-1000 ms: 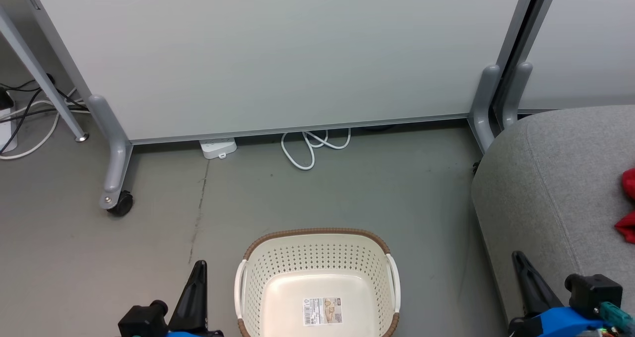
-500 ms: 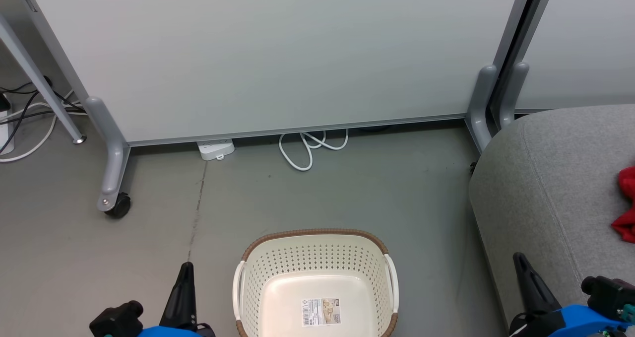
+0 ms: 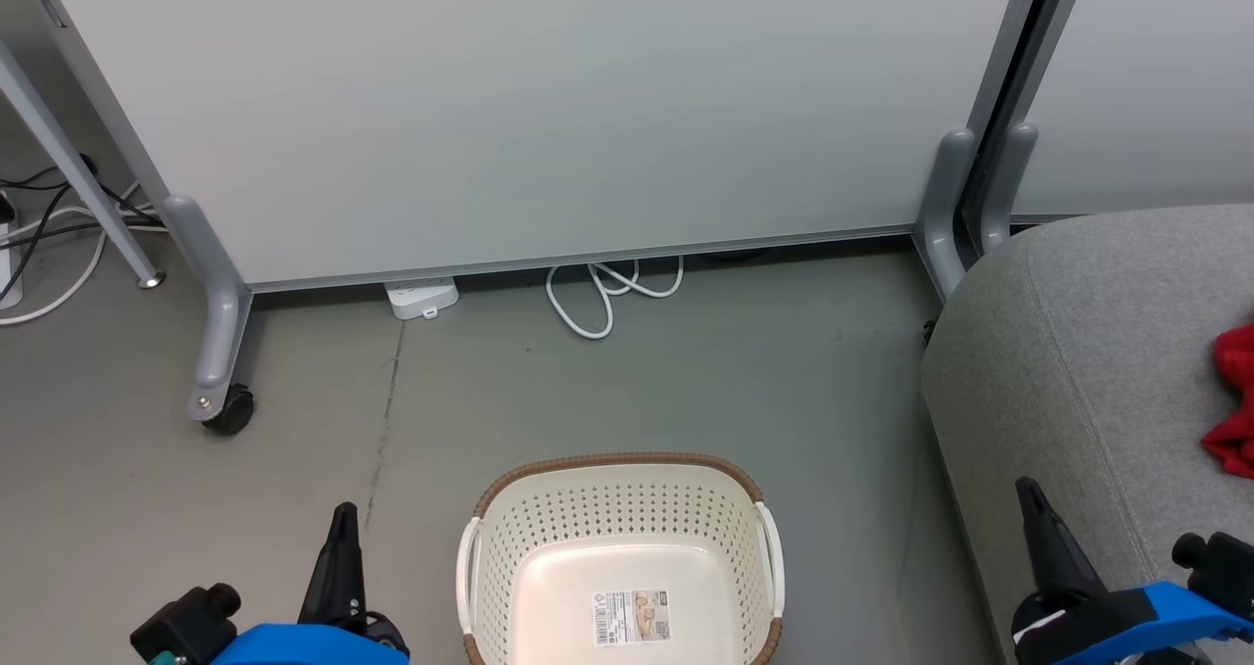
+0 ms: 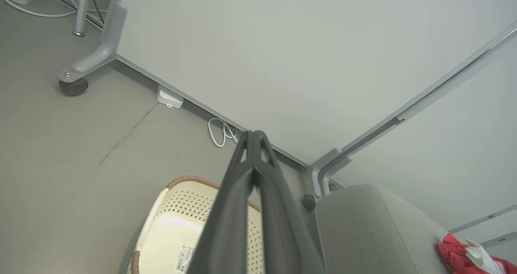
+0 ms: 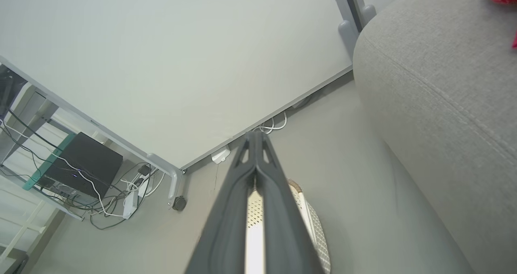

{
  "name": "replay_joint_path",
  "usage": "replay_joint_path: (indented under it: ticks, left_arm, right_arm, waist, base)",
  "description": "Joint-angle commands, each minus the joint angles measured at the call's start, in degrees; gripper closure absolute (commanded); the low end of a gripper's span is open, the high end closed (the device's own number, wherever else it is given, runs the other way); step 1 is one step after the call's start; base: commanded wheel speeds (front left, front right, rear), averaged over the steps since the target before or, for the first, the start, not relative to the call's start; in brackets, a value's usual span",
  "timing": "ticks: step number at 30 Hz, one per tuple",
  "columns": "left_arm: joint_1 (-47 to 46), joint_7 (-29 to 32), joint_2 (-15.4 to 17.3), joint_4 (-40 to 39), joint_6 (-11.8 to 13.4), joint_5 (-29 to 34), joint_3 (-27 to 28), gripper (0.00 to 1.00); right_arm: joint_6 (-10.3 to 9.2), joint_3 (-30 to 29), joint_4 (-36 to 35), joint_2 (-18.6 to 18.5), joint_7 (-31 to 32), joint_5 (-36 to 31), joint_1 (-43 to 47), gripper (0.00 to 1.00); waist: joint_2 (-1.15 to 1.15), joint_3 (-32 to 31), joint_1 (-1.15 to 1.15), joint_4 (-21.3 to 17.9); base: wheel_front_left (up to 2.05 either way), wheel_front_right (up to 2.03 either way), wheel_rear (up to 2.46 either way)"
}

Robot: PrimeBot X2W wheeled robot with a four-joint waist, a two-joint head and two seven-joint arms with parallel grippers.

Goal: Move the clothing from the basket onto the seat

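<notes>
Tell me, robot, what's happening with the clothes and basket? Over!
Left gripper and right gripper shut, both empty. Basket empty; red clothes on the seat. White cord by the panel, apart from basket.

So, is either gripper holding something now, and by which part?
Nothing is held. The left gripper and the right gripper are both shut on nothing; the clothing lies on the seat.
</notes>
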Motion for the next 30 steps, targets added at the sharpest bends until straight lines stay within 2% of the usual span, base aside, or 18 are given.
replay_joint_path:
  ticks: [1, 30]
  left_arm:
    - [-1.96, 0.48, 0.55, -0.98, -0.03, -2.28, 0.64, 1.00]
    - [-4.17, 5.44, 0.97, -2.09, -0.08, -22.18, 3.31, 1.00]
  right_arm:
    - [0.01, -0.12, -0.53, -0.31, 0.18, 2.57, -1.63, 1.00]
    - [0.01, -0.33, 1.25, -0.46, 1.96, 24.01, -4.37, 1.00]
  waist:
    - [0.00, -0.02, 0.00, -0.04]
    - [0.00, -0.31, 0.00, -0.84]
  base:
    - [0.00, 0.00, 0.00]
    - [0.00, 0.00, 0.00]
